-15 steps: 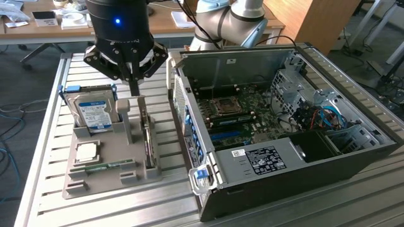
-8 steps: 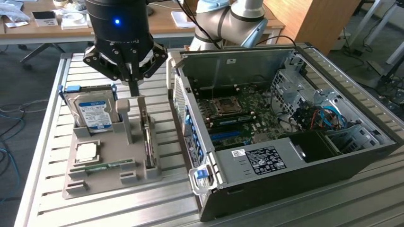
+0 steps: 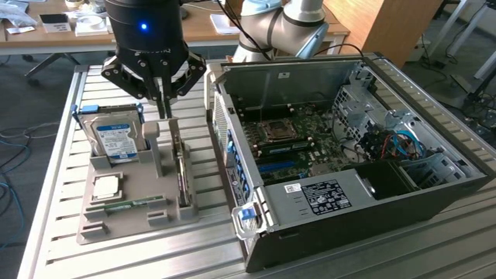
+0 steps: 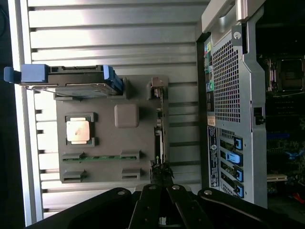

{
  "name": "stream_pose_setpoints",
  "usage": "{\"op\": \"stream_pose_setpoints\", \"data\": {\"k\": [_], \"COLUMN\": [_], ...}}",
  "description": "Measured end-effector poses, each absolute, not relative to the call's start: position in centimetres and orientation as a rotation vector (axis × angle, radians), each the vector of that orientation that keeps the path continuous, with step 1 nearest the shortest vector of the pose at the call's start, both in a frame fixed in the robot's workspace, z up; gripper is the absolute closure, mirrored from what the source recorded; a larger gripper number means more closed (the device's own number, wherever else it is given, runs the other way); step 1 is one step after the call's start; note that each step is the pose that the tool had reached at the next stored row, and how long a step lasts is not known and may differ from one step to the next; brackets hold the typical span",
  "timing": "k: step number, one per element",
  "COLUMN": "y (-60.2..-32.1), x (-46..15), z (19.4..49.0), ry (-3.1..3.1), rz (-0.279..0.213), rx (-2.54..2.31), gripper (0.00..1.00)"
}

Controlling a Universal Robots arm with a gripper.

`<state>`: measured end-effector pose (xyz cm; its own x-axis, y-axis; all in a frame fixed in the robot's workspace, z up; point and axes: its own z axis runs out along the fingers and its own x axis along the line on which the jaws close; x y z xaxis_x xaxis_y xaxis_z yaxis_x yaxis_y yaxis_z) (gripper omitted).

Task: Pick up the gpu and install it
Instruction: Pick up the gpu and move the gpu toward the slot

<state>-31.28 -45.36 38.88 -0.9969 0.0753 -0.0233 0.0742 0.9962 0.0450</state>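
Exterior view: a slatted aluminium table (image 3: 194,250) carries a grey moulded holder tray (image 3: 128,221) near its edge on the exterior view's left. An open black computer tower case (image 3: 310,244) lies toward the opposite edge, its motherboard exposed. The gpu (image 3: 183,168), a thin green circuit card, stands on edge in a slot along the tray's case-facing side. A blue-labelled silver hard drive (image 3: 116,139) stands upright at the tray's far end. The arm points straight down, and the black end effector (image 3: 165,115) hangs over the card's far end with its fingers pressed together, holding nothing I can make out.

Wrist view: looking straight down, the gpu (image 4: 159,129) is a narrow line. The closed end effector (image 4: 162,168) meets over that line, though contact cannot be told. The case's perforated rear panel (image 4: 228,95) faces the tray (image 4: 107,143).
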Motion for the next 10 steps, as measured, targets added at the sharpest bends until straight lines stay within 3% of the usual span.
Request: {"op": "stream_pose_setpoints", "data": {"k": [1,4,7,8,10], "y": [-45.36,-45.36,-45.36,-45.36,-45.36], "x": [-31.28,-31.28,-31.28,-31.28,-31.28], "z": [38.87,38.87,38.88,38.88,38.88], "ry": [3.114,3.114,3.114,3.114,3.114], "rz": [0.069,0.069,0.069,0.069,0.069], "rx": [0.117,0.117,0.117,0.117,0.117], "gripper": [0.88,0.71,0.65,0.58,0.58]}}
